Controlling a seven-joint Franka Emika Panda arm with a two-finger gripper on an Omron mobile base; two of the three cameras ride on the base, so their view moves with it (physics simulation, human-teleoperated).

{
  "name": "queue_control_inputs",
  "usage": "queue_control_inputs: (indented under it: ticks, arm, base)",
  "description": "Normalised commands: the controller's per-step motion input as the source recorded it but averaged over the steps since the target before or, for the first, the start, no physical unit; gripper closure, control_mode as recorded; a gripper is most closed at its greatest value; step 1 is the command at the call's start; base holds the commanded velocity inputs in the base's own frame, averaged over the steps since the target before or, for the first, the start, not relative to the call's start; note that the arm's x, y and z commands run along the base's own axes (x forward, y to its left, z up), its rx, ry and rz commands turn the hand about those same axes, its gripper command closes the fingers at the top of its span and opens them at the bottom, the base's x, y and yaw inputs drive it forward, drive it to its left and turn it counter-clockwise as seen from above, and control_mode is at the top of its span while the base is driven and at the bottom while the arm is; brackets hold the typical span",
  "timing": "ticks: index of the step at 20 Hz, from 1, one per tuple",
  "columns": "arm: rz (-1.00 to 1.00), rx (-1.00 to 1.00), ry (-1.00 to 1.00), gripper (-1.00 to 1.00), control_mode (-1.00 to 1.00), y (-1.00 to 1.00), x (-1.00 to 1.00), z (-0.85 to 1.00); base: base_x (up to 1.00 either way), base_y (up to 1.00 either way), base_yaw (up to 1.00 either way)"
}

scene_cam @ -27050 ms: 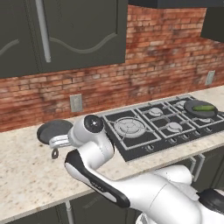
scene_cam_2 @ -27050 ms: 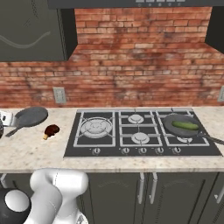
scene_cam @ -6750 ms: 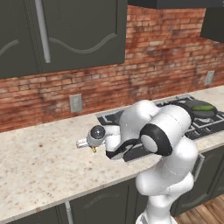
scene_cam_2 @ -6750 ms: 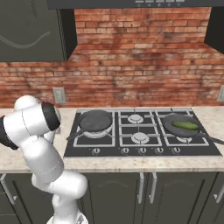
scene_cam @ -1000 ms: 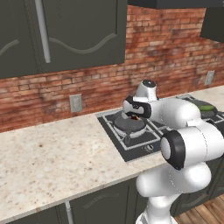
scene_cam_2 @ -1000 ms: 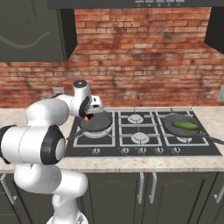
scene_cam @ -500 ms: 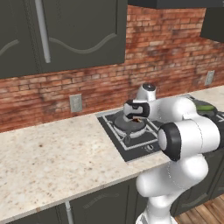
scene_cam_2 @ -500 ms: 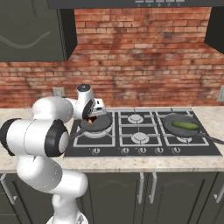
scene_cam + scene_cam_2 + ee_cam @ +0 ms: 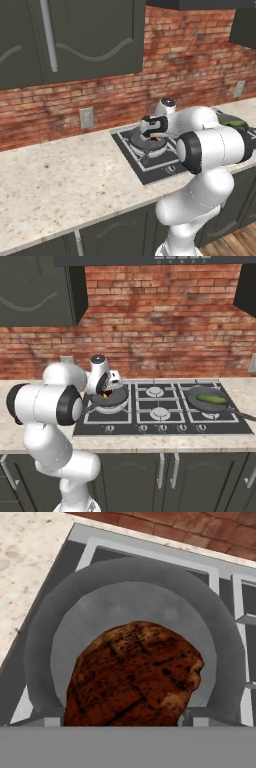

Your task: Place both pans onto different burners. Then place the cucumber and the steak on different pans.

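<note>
My gripper hangs just above the left pan, shut on the dark reddish-brown steak. In the hand view the steak looms close over the grey pan, which sits on the large left burner. From the left base view the gripper and steak are low over that pan. The other pan rests on the right-hand burner with the green cucumber lying in it; this cucumber also peeks out behind my arm.
The black cooktop has free burners in its middle. Speckled counter stretches to the left of the hob. A brick wall with a socket stands behind, under dark cabinets.
The gripper has come down a little with the steak, closer over the left pan. The pans and cucumber have stayed put.
</note>
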Motion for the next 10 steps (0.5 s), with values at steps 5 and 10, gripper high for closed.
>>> queue_control_inputs:
  ticks: [5,10]
  arm:
    - [0.02,-0.01,0.01,1.0,-1.0,0.0,0.16,-0.17]
    - [0.02,0.0,0.01,1.0,-1.0,0.0,0.23,-0.18]
  base:
    - [0.0,0.0,0.0]
    - [0.0,0.0,0.0]
